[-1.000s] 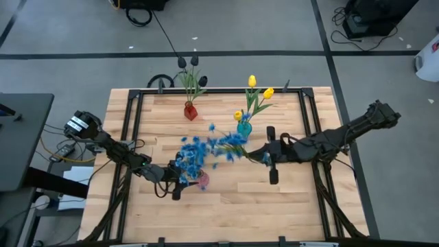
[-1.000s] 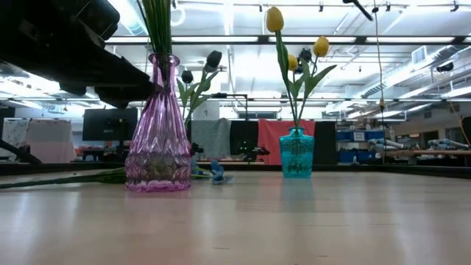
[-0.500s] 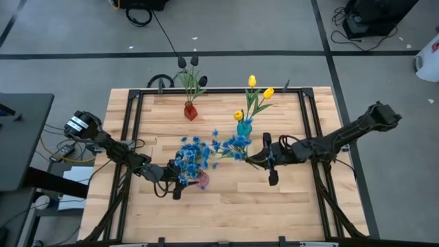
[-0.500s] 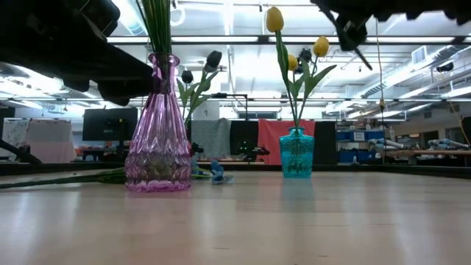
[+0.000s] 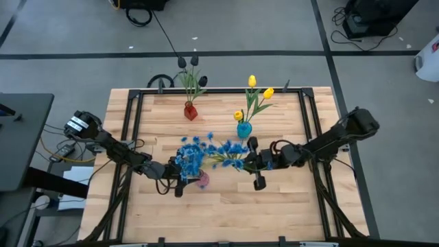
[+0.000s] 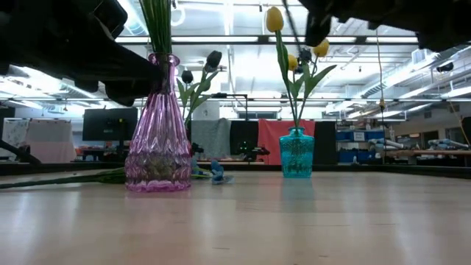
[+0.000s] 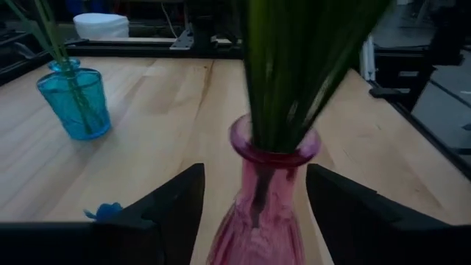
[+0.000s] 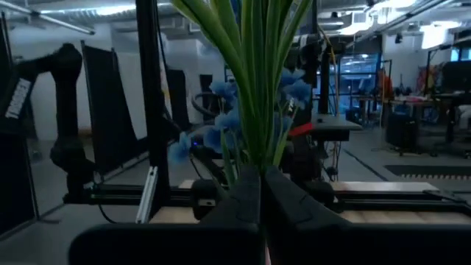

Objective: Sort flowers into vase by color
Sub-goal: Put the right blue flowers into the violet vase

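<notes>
1. The right pincer (image 5: 255,163), pinching a blue bunch (image 5: 230,148) by its stems, has travelled from right of centre toward the surface's middle over the last second; its blossoms now nearly meet those already in the pink vase (image 5: 202,180).
2. The left pincer (image 5: 180,185) has not shifted: its fingers (image 7: 173,199) stay spread either side of the pink vase (image 7: 265,193), steadying it without squeezing, as far as I can judge.
3. The teal vase (image 5: 244,128) with yellow tulips (image 5: 252,81) and the red vase (image 5: 191,111) with dark tulips (image 5: 188,62) stand near the far edge, seemingly sorted.
4. So this bunch looks like the next to go in: the stems must next tip upright above the pink vase's neck.
5. A loose blue flower (image 6: 218,173) lies beside the pink vase.
</notes>
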Tool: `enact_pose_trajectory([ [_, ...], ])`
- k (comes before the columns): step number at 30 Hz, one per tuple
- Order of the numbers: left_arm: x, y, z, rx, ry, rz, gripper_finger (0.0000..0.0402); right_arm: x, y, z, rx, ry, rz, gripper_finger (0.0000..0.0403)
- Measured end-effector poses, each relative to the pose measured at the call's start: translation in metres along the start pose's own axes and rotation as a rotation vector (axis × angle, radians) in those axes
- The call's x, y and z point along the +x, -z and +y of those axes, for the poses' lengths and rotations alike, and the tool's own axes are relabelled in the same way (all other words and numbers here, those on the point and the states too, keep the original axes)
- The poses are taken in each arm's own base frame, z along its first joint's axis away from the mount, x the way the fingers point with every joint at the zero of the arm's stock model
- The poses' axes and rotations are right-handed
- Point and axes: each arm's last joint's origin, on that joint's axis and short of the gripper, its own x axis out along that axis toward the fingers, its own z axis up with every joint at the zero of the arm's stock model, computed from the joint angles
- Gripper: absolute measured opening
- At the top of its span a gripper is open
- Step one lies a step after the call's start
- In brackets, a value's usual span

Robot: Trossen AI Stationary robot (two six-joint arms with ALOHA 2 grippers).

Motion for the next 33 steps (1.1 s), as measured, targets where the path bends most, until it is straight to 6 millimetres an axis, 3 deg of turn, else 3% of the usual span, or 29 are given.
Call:
enact_pose_trajectory([
  [13,0.003,-0.006,0.006,0.008,-0.022,-0.046,0.0200,0.064,0.012,-0.015,-0.071,-0.099,-0.044,0.0009],
  [17,0.004,-0.007,0.009,-0.001,-0.037,-0.052,0.0191,0.066,0.011,-0.025,-0.071,-0.080,-0.125,0.0010],
  [23,0.005,-0.008,0.011,-0.003,-0.045,-0.058,0.0166,0.061,0.016,-0.038,-0.037,-0.075,-0.108,0.0010],
  [33,0.006,-0.008,0.013,-0.007,-0.054,-0.062,0.0122,0.055,0.025,-0.042,-0.015,-0.075,-0.058,0.0010],
])
